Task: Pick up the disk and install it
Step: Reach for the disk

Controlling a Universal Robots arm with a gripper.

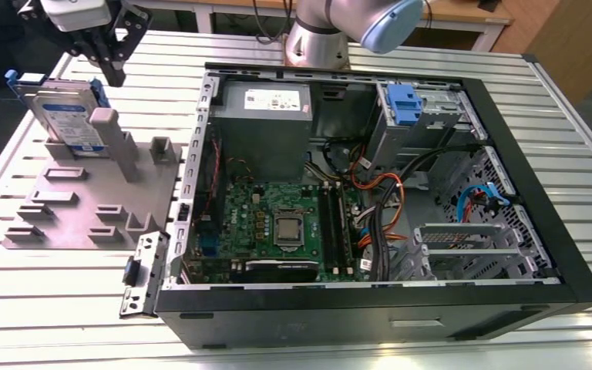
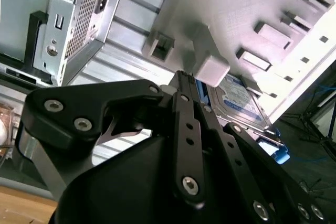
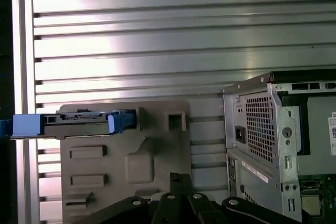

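The black hand (image 1: 111, 75) is hovering just above the silver, blue-framed rectangular disk (image 1: 67, 116). The disk is standing upright in a grey slotted holder (image 1: 80, 212) near the tabletop's (image 1: 49, 297) edge on the exterior view's left, probably to keep its top graspable. The hand is clenched.

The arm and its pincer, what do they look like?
The arm is a silver-grey tube with a pale blue cap on its joint. The pincer is black under a white-grey body; in both wrist views its black link bars carry silver screws.

End effector (image 1: 111, 73) hangs raised, fingers (image 2: 185, 114) apparently pressed together.
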